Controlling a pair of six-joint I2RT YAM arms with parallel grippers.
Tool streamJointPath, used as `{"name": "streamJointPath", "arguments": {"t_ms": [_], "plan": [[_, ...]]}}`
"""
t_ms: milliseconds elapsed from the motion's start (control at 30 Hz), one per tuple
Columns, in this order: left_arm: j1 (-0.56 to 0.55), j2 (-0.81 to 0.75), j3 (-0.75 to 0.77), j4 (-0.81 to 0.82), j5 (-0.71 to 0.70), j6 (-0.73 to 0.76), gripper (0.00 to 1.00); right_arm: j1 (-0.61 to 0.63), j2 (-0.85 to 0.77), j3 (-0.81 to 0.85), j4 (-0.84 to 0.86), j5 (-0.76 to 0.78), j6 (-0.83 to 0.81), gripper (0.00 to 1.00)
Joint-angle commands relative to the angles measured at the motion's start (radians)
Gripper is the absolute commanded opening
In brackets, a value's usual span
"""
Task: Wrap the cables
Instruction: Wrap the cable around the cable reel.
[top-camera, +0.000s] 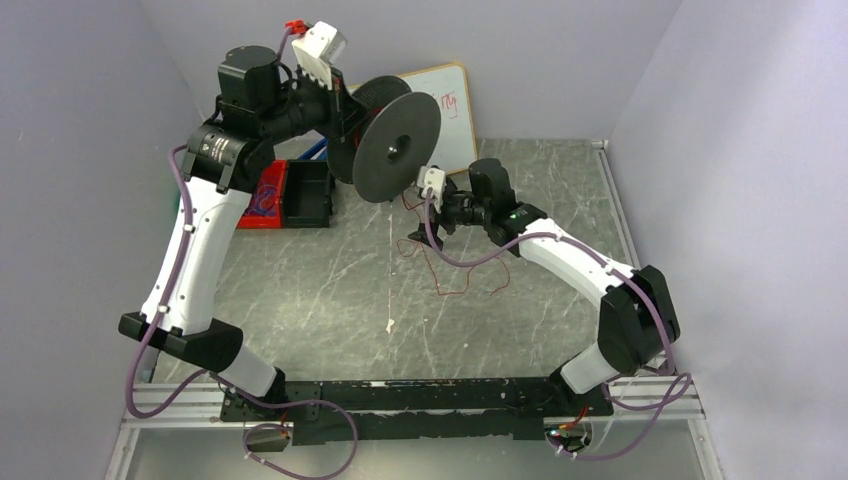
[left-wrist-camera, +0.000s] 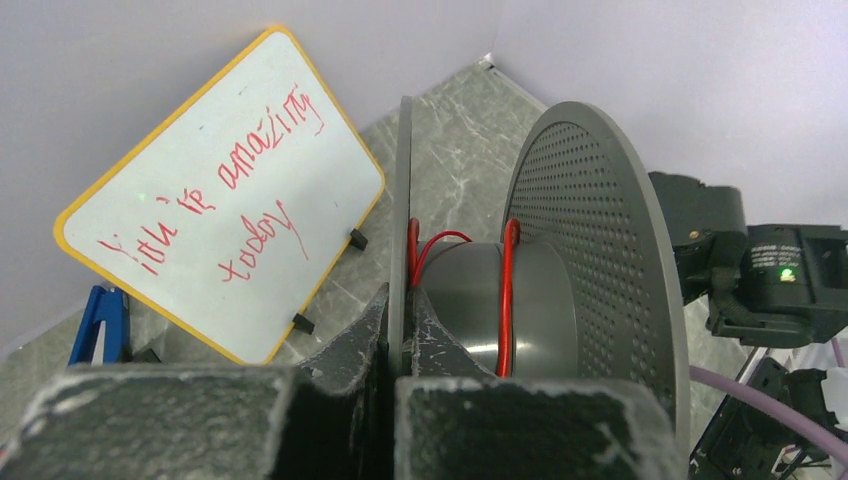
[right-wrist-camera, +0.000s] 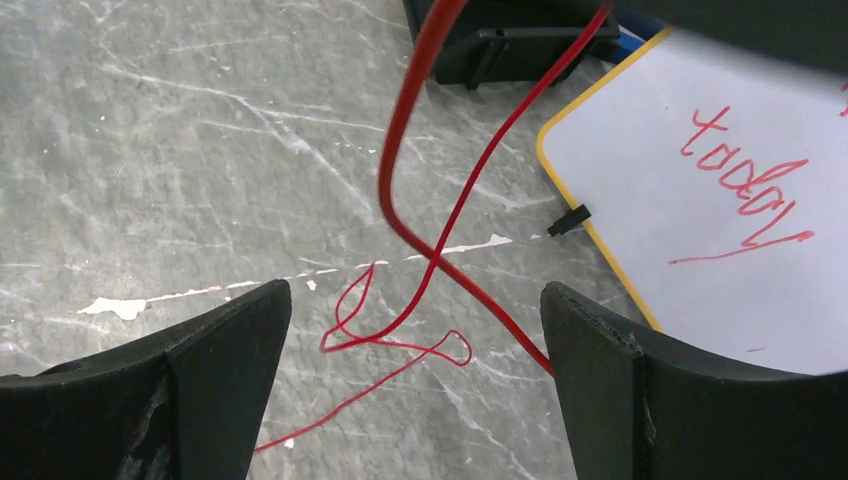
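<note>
Left gripper (left-wrist-camera: 392, 335) is pinched tight on the far flange of the black spool (left-wrist-camera: 590, 260), held high at top centre of the overhead view, with turns of red cable (left-wrist-camera: 508, 300) on its hub. Right gripper (right-wrist-camera: 415, 292) is spread wide just right of centre, and loose cable loops lie on the table (right-wrist-camera: 150, 150) below.

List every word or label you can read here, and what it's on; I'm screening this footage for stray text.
"amazing": red handwriting, upper line of the yellow-framed whiteboard.
"today": red handwriting, lower line of the same board, also seen from the right wrist.
Words before "amazing": too scrawled to read.
White print on the left arm's black joint: too small to read.
</note>
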Motion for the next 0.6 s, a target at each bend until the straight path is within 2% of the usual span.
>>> {"name": "streamJointPath", "arguments": {"t_ms": [0,300,433,567], "plan": [[0.019,-0.022,0.072,0.106,0.050,-0.059,0.03,-0.017,0.005,-0.030,0.081,-0.004,-0.023,0.97],[0.051,-0.039,0.045,0.117,0.094,-0.102,0.02,-0.080,0.073,0.052,0.082,-0.017,-0.001,0.81],[0.062,-0.042,0.049,0.125,0.103,-0.122,0.03,-0.080,0.113,0.118,-0.011,-0.061,-0.030,0.51],[0.074,-0.041,0.054,0.130,0.089,-0.145,0.02,-0.079,0.120,0.119,-0.047,-0.125,-0.057,0.34]]}}
